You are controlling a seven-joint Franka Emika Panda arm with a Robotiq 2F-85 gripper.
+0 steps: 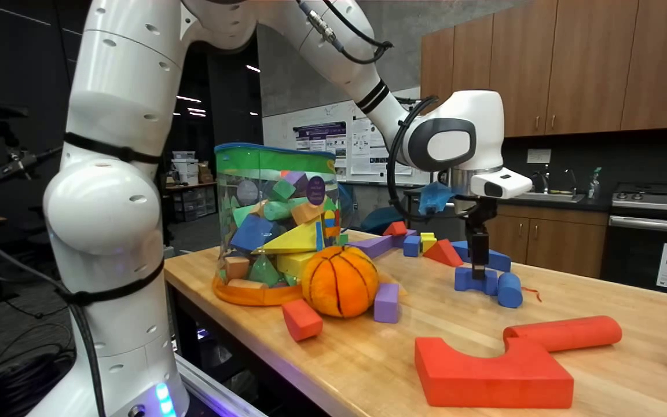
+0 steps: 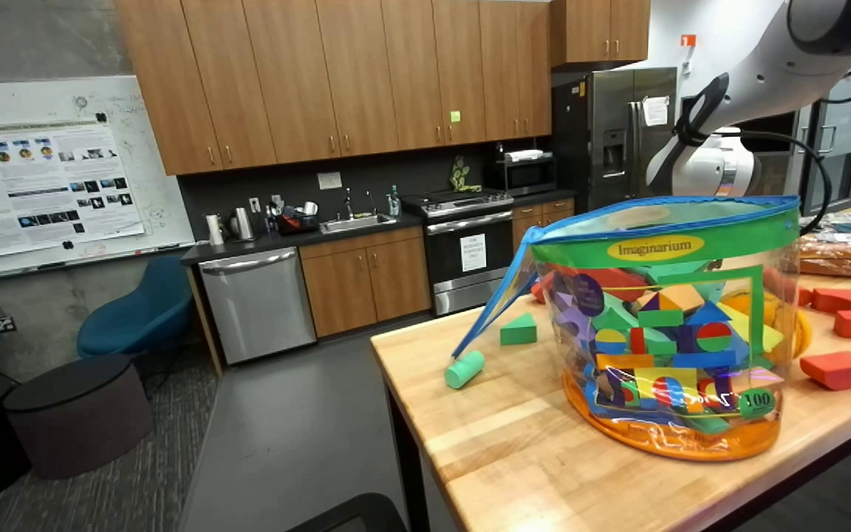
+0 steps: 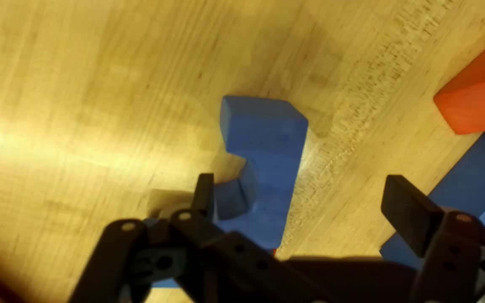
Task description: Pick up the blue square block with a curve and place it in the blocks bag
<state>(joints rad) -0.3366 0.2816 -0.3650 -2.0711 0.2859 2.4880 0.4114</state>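
In my wrist view the claw [image 3: 299, 185] is black and the curved block [image 3: 270, 164] plain blue. In both exterior views I see the clear bag [image 2: 736, 240] banded green, edged blue, orange at its base. The ball [image 1: 340, 284] is orange with dark stripes; the desk [image 2: 499, 451], blond wood with streaky grain.

White arm [image 1: 102, 214], black cables [image 1: 391, 168], black pincer [image 3: 299, 187]
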